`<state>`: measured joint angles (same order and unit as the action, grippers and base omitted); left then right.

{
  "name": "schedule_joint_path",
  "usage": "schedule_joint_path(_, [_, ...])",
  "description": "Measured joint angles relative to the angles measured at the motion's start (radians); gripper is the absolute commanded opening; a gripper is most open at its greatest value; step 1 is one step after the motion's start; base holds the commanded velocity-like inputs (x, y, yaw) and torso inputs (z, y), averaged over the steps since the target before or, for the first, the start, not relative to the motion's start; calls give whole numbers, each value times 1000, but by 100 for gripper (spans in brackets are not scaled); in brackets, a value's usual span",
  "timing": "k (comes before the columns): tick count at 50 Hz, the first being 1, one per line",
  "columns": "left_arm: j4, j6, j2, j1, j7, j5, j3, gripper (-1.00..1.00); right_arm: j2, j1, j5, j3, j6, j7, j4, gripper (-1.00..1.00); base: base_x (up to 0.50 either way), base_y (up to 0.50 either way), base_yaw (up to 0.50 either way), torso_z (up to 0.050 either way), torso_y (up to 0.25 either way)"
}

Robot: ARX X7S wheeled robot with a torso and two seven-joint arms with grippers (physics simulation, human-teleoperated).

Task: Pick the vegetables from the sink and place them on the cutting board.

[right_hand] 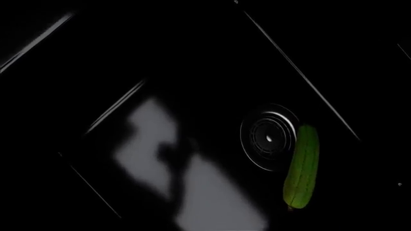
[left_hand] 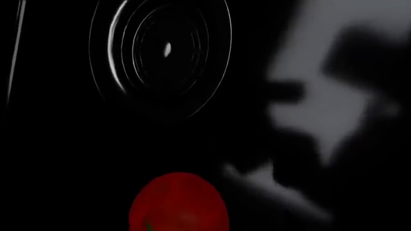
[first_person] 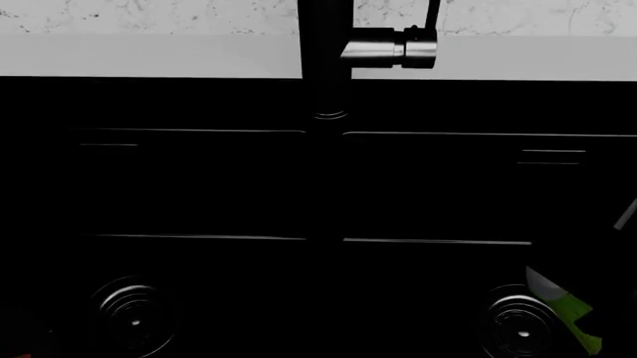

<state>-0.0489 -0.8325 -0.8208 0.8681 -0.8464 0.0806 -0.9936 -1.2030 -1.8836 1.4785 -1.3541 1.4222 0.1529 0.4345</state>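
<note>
The red tomato [left_hand: 180, 202] lies on the black sink floor [left_hand: 64, 144], close under the left wrist camera and a little apart from a round drain [left_hand: 160, 50]. The green cucumber [right_hand: 302, 168] lies flat beside the other drain [right_hand: 268, 137] in the right wrist view. In the head view it shows partly at the lower right [first_person: 577, 313], beside the right drain [first_person: 518, 328]. The tomato does not show clearly in the head view. No gripper fingers show in any view. The cutting board is out of view.
The black double sink [first_person: 199, 104] fills the head view, with a divider down the middle. The tall black faucet [first_person: 324, 60] rises at the back centre before a pale counter and wall. The left drain [first_person: 134, 317] sits at the lower left.
</note>
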Motion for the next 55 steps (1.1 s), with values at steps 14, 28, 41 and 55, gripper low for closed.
schedule_joint_path(14, [-68,43,18,0,28,26,-10,100,-5,5,1,-7,-10,-7,1,100,36,0,5,0,0])
schedule_joint_path(28, [-155,82,53,-1,61,55,-29,100,-11,10,7,-11,-20,-16,4,100,37,0,5,0,0])
schedule_joint_path(41, [-242,111,84,35,91,78,-65,-100,-12,19,4,-10,-32,-20,9,100,38,0,4,-1,-5])
schedule_joint_path(55, [-207,139,72,21,135,72,-64,-100,3,17,-2,-14,-33,-21,5,100,39,0,3,-3,-7])
